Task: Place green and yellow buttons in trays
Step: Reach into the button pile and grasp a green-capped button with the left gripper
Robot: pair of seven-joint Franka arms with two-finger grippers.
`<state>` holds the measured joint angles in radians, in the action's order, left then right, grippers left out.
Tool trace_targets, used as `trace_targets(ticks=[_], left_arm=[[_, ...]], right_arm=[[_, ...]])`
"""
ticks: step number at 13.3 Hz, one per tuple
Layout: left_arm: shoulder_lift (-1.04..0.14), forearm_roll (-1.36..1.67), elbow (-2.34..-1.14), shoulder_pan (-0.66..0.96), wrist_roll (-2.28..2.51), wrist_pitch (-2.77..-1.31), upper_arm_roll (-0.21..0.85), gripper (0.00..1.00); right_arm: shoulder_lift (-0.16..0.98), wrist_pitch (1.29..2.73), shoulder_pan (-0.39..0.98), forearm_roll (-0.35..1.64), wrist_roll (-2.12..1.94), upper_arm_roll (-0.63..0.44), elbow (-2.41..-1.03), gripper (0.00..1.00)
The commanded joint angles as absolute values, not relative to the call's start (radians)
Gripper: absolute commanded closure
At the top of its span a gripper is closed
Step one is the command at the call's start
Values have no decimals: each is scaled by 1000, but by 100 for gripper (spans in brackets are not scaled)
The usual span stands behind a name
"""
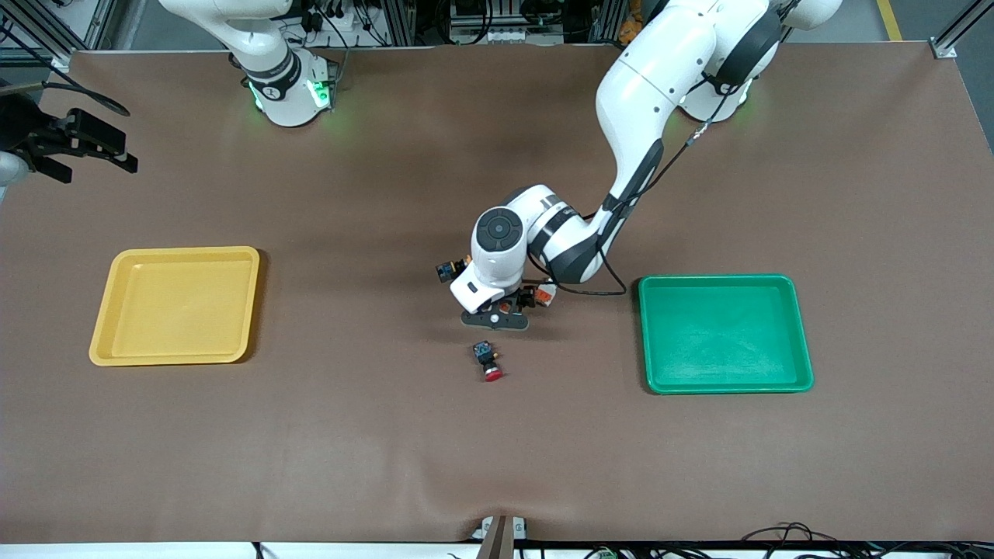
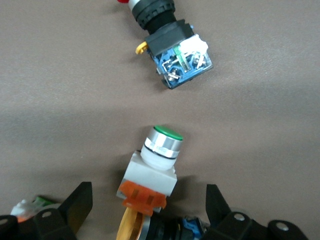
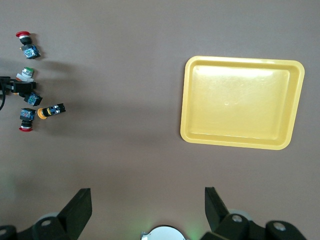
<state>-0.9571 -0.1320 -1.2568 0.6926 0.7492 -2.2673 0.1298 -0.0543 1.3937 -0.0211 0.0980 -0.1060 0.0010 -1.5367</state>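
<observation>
Brown matting covers the surface (image 1: 311, 435); aluminium framing and cables line the top edge of the front frame.

Yellow tray (image 1: 176, 305) sits at centre-left of the front frame, toward the right arm's end; nothing in it. Green tray (image 1: 724, 333) sits at centre-right, toward the left arm's end; also holds nothing.

Left end effector (image 1: 495, 319) is low over the switch cluster at frame centre, fingers spread wide, holding nothing. In the left wrist view a green-capped button (image 2: 156, 162) with a white body and orange block lies between the fingers (image 2: 75, 207), touching neither. Red-capped switch (image 1: 489, 362) lies nearer the camera, apart from the cluster.

Right end effector (image 1: 89, 151) waits at upper left of the front frame, open wide, holding nothing.
</observation>
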Motion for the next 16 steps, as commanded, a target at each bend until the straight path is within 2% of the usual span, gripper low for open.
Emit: trace_targets(ticks=[1, 3, 4, 6, 7, 8, 11, 14, 16], left_arm=[[-992, -149, -1221, 709, 772, -2293, 117, 0], [-999, -150, -1224, 713, 770, -2295, 110, 0], [-999, -150, -1227, 715, 770, -2295, 109, 18], [-999, -153, -1229, 719, 772, -2292, 109, 69], [-997, -155, -1235, 719, 772, -2290, 107, 89], [-994, -155, -1238, 719, 773, -2287, 107, 100], [-953, -155, -1238, 704, 785, -2234, 107, 100], [-852, -152, -1244, 638, 784, -2151, 91, 100], [-758, -152, -1259, 572, 770, -1997, 94, 100]], right_arm=[[-98, 1347, -29, 107, -107, 23, -1531, 0], [-110, 1261, -34, 115, -118, 18, -1520, 0], [-115, 1256, -29, 114, -120, 28, -1520, 0], [-104, 1305, -21, 94, -109, 52, -1517, 0], [-85, 1345, -32, 94, -109, 45, -1520, 0], [-68, 1374, -49, 94, -109, 43, -1519, 0], [-52, 1434, -78, 86, -109, 44, -1519, 0], [-43, 1448, -92, 86, -109, 43, -1516, 0], [27, 1479, -97, 78, -123, 43, -1505, 0]])
